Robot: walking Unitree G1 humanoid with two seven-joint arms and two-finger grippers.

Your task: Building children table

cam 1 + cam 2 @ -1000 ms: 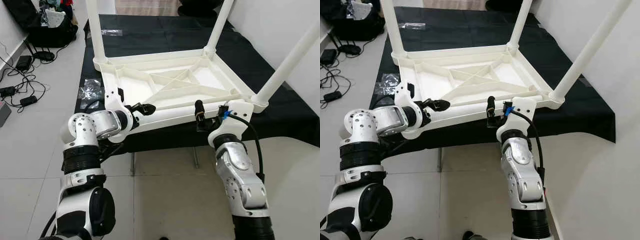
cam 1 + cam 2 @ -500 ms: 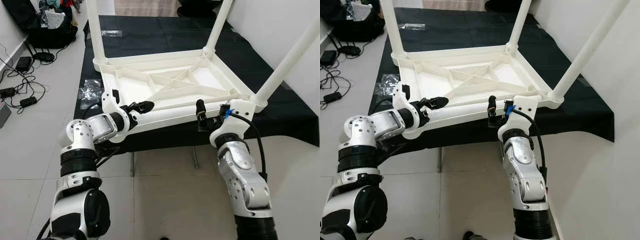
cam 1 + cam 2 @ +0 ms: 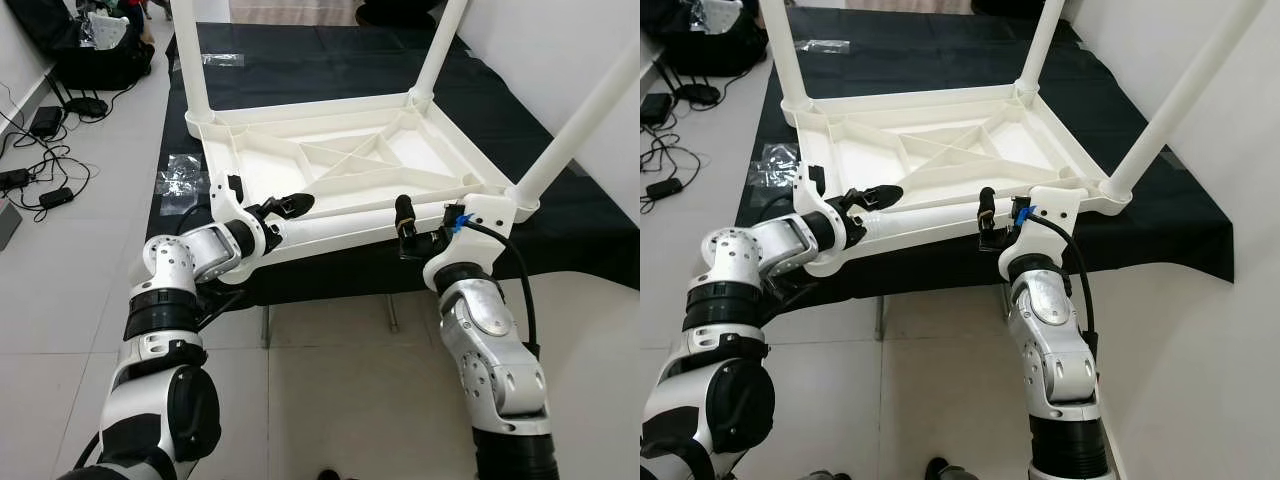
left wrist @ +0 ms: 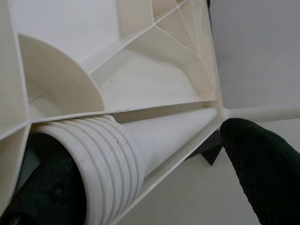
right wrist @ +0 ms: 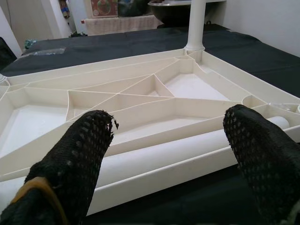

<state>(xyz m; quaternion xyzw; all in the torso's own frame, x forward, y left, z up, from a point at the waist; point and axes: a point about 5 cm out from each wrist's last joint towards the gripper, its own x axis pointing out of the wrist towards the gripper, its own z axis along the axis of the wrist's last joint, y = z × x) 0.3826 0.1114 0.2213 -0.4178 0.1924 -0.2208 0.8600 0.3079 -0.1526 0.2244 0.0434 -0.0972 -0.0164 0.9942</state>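
Left eye view, largest first: a black-covered table (image 3: 300, 60) carries an upturned white children's tabletop (image 3: 340, 165), its ribbed underside facing up and three white legs (image 3: 190, 60) already standing upright in its corner sockets. A fourth loose leg (image 3: 340, 222) lies flat along the tabletop's near edge, just inside the rim, running from the near-left corner toward the near-right one.

Both silver arms reach up to that near edge from the pale tiled floor (image 3: 330, 400). The left gripper (image 3: 285, 206) sits at the left end of the loose leg, its black fingers (image 4: 255, 168) spread to either side of the leg's ribbed, threaded end, one finger outside the rim; whether they actually press on the leg cannot be told from the left wrist view. The right gripper (image 3: 405, 225) stands at the near edge further right, close to the near-right corner socket. In the right wrist view its two mesh-textured fingers (image 5: 84, 154) are held wide apart, with the plain end of the loose leg lying across the gap between them and no clear contact on either side.

Smaller items lie off to the robot's left: a clear plastic bag (image 3: 180, 180) on the table's edge, and dark cables (image 3: 40, 160) and a black bag (image 3: 95, 55) on the floor.
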